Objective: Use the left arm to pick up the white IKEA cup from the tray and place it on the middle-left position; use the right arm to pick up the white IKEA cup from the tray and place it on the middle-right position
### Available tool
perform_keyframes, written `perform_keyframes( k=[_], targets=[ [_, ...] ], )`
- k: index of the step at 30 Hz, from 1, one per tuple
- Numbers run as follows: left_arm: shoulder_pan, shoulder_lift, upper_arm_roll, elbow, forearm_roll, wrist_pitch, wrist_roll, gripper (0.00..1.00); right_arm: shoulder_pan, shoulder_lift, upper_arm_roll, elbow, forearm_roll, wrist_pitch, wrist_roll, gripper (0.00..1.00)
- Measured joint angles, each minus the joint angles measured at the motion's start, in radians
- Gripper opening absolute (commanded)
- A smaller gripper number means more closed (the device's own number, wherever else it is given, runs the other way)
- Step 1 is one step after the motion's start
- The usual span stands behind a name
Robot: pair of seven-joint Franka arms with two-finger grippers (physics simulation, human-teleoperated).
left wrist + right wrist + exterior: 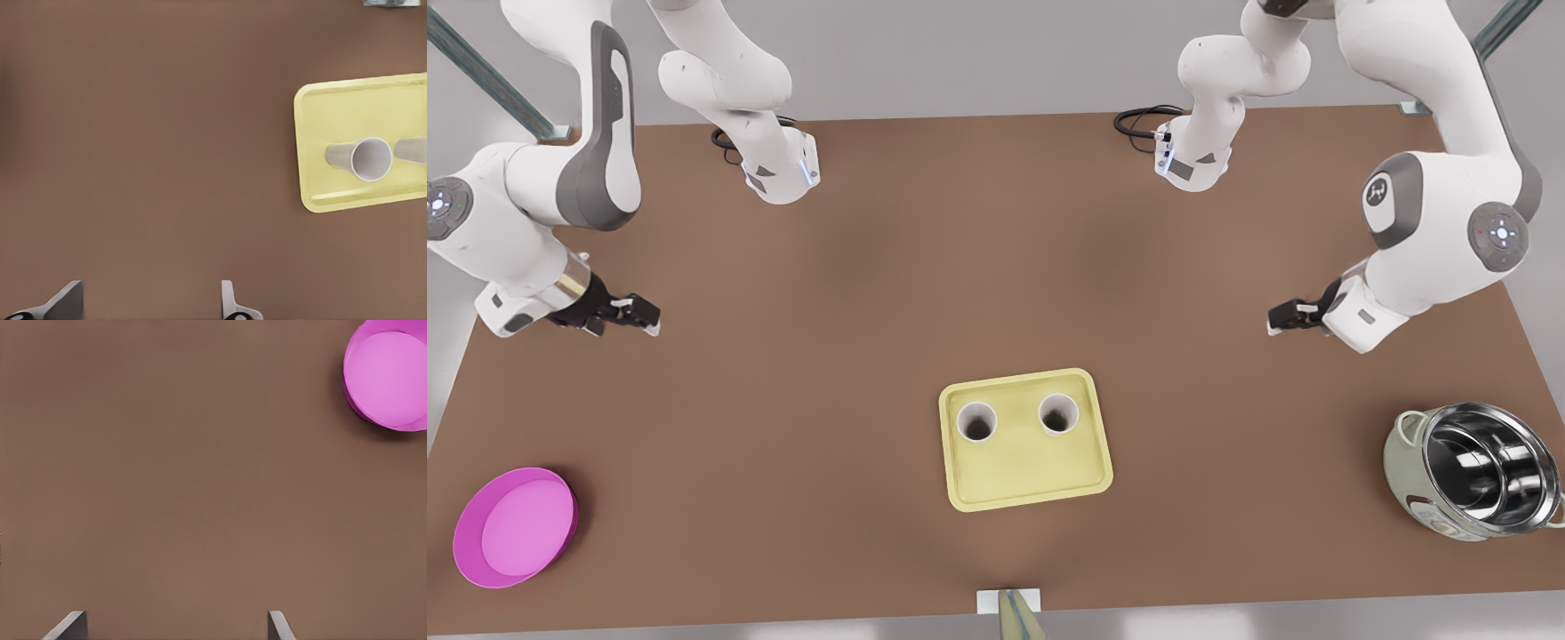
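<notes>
Near the table's front middle lies the pale yellow tray (1023,471), with two upright white cups (976,421) (1058,414) side by side on its far half. My left gripper (1280,317) hovers open at the front view's right, well away from the tray. Its wrist view looks past its open fingers (67,297) at the tray (333,107), one whole cup (371,159) and part of the other (413,150). My right gripper (640,316) hovers open at the front view's left. Its fingers (277,621) hang apart over bare brown tabletop.
A round pink bowl (516,526) (390,377) sits at the front left corner. A steel pot (1476,484) stands at the front right. A small mount (1009,604) juts from the table's front edge. Bare brown tabletop lies on both sides of the tray.
</notes>
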Motion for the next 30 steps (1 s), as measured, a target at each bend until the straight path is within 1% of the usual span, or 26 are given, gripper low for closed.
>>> perform_keyframes(
  k=[2,4,6,7,8,10,12,13,15,17,21,25,30],
  targets=[
    [-0.002,0.003,-0.001,0.003,-0.003,0.029,-0.001,1.0,0.026,0.005,0.004,0.0,0.0,0.038,-0.008,1.0],
    [-0.039,0.073,-0.004,0.02,-0.001,0.085,-0.002,1.0,0.029,0.055,0.035,0.041,-0.001,0.066,-0.014,1.0],
    [-0.237,0.157,-0.008,0.063,0.04,0.138,-0.039,1.0,0.069,0.133,0.043,0.115,-0.013,0.083,-0.02,1.0],
    [-0.326,0.181,-0.01,0.069,0.065,0.162,-0.063,1.0,0.126,0.166,0.045,0.145,-0.026,0.09,-0.022,1.0],
    [-0.372,0.207,-0.011,0.074,0.082,0.184,-0.089,1.0,0.21,0.192,0.045,0.17,-0.036,0.095,-0.022,1.0],
    [-0.412,0.275,-0.011,0.075,0.102,0.244,-0.143,1.0,0.369,0.239,0.049,0.206,-0.048,0.104,-0.019,1.0],
    [-0.419,0.343,-0.01,0.09,0.093,0.301,-0.191,1.0,0.441,0.311,0.063,0.263,-0.055,0.113,-0.012,1.0],
    [-0.418,0.389,-0.007,0.127,0.084,0.333,-0.214,1.0,0.456,0.348,0.066,0.3,-0.057,0.116,-0.008,1.0],
    [-0.416,0.458,-0.006,0.188,0.058,0.385,-0.256,1.0,0.46,0.427,0.071,0.398,-0.059,0.121,0.002,1.0],
    [-0.417,0.499,-0.009,0.212,0.041,0.436,-0.296,1.0,0.459,0.512,0.09,0.505,-0.06,0.125,0.018,1.0],
    [-0.422,0.528,-0.012,0.227,0.028,0.511,-0.368,1.0,0.475,0.645,0.15,0.643,-0.062,0.136,0.062,1.0],
    [-0.421,0.544,-0.011,0.211,0.037,0.553,-0.418,1.0,0.505,0.737,0.159,0.706,-0.063,0.166,0.11,1.0],
    [-0.421,0.534,-0.011,0.137,0.063,0.578,-0.447,0.99,0.53,0.821,0.159,0.739,-0.064,0.238,0.173,1.0]
  ],
)
